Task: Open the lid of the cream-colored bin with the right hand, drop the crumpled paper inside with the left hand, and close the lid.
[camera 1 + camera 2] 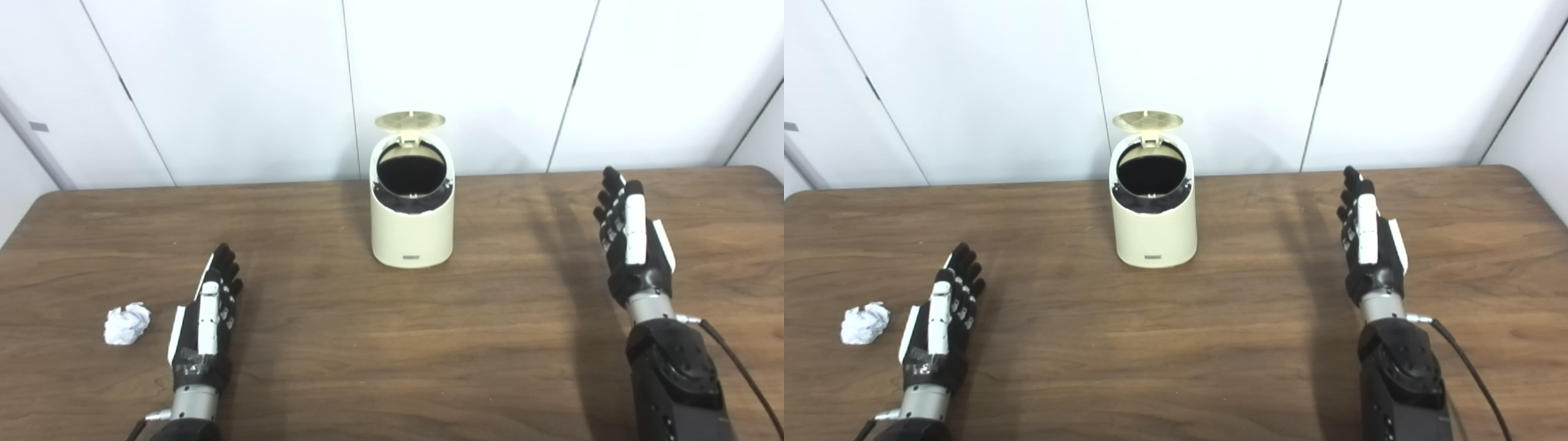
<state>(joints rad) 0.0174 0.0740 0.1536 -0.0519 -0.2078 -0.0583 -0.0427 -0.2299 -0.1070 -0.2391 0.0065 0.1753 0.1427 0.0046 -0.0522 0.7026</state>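
Wall bracket (38, 127) whole in left eye view, cropped in right.

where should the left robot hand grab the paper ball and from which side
Take the paper ball across its middle, from above. It lies loose on the table, lumpy with no handle, so fingers and thumb can likely close around its sides. The left robot hand lies just to its right, open, so a short move left would do.

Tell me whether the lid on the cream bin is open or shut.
Open. The round cream-coloured lid stands raised at the back of the cream-coloured plastic bin, leaving its dark mouth uncovered.
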